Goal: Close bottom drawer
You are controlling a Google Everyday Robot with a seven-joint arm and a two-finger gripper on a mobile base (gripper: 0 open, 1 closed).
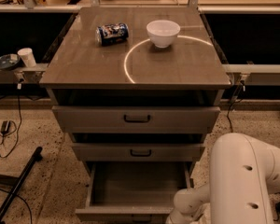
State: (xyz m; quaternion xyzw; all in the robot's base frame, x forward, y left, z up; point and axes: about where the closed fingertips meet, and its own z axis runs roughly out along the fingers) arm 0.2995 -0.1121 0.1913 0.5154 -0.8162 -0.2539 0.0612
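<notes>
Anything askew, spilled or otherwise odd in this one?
The bottom drawer stands pulled well out. The blue can lies on its side on the cabinet top, left of the upright white bowl; no spill shows. The gripper is out of view; only the arm shows, lower right.

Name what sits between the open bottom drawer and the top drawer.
In the camera view, the middle drawer sits between the top drawer and the bottom drawer. The claw is out of frame; the arm shows lower right.
</notes>
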